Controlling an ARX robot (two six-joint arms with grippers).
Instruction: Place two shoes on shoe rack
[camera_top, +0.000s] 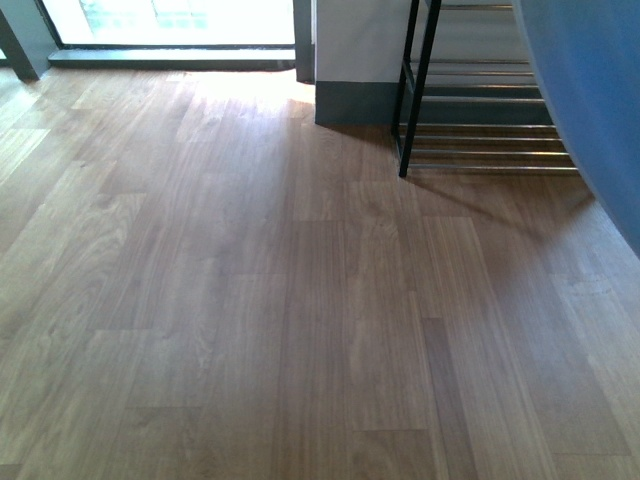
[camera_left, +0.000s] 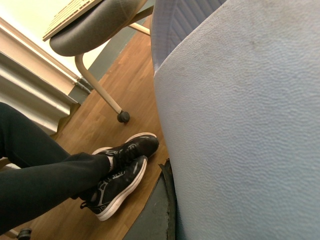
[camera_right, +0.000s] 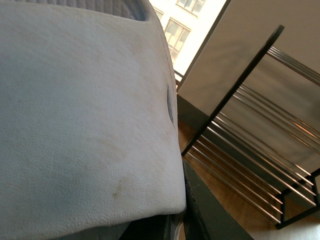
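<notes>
Front view: wood floor (camera_top: 250, 300), with the shoe rack (camera_top: 480, 140) standing on it at the far right, by the wall (camera_top: 355, 50). A blurry pale blue shape (camera_top: 600, 100) fills the right edge.
Right wrist view: right slide (camera_right: 85, 125), pale blue, jammed right up against the lens, and the rack's chrome bars are just past it.
Left wrist view: left slide (camera_left: 240, 140), same pale blue and huge in frame. Beyond it are somebody's black sneakers (camera_left: 122, 175) and a chair leg (camera_left: 100, 87).
Left end effector: it's shut.
Right end effector: same deal, shut.
</notes>
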